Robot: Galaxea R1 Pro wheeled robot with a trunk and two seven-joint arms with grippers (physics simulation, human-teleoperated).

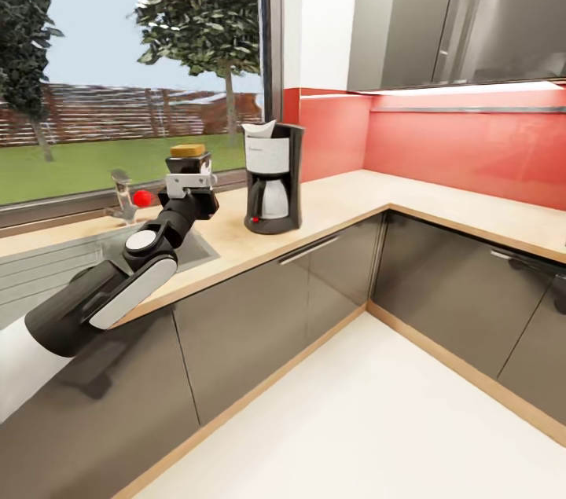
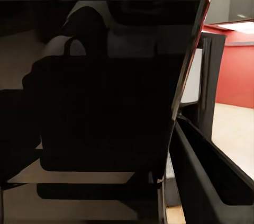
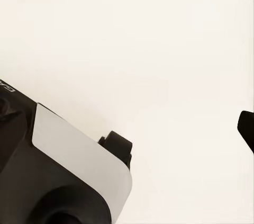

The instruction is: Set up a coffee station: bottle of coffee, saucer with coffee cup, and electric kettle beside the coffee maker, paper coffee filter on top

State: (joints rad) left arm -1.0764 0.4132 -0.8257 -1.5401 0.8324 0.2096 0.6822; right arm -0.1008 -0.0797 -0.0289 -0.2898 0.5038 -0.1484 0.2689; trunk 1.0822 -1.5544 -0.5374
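My left gripper [image 1: 191, 185] is shut on the bottle of coffee [image 1: 189, 163], a dark bottle with a yellow cap. I hold it upright above the kitchen countertop [image 1: 338, 200], just left of the coffee maker [image 1: 272, 178]. The black coffee maker stands on the counter with a white paper coffee filter [image 1: 258, 129] in its top. In the left wrist view the dark bottle [image 2: 100, 113] sits against one finger [image 2: 211, 171], with the coffee maker [image 2: 209, 81] beyond. In the right wrist view my right gripper [image 3: 127, 128] hangs over pale floor, one fingertip [image 3: 246, 128] far out at the frame's edge.
A steel sink [image 1: 47, 263] and tap [image 1: 122, 196] lie left of the held bottle, under a large window. The counter turns a corner and runs on along the red backsplash [image 1: 464, 145]. Glossy grey wall cabinets [image 1: 456, 12] hang above it.
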